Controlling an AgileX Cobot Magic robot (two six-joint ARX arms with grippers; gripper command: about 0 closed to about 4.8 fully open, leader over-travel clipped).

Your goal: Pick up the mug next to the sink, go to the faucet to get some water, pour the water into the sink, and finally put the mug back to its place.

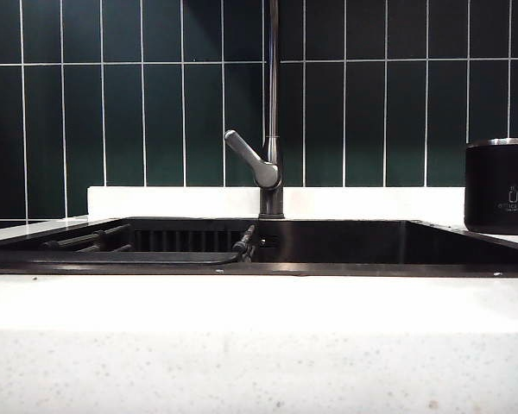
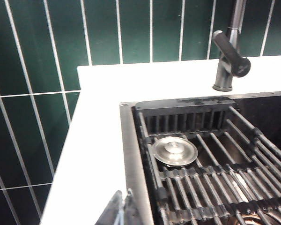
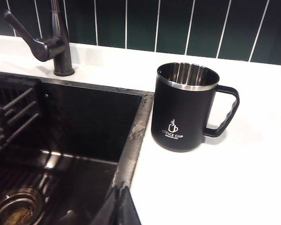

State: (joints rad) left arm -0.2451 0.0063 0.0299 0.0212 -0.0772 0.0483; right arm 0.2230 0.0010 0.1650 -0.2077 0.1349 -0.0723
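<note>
Beside sink (image 3: 131, 136) rim, mug (image 3: 185, 108) upright, left tool (image 2: 124, 211), right tool (image 3: 119, 208) closed, empty

Both hands are closed and hold nothing: the left hand (image 2: 123, 208) shows only its dark fingertips pressed together, the right hand (image 3: 118, 206) likewise.

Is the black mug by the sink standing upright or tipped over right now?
Upright. The mug stands on the white counter beside the sink, steel rim up, handle turned away from the basin. Neither gripper touches it.
</note>
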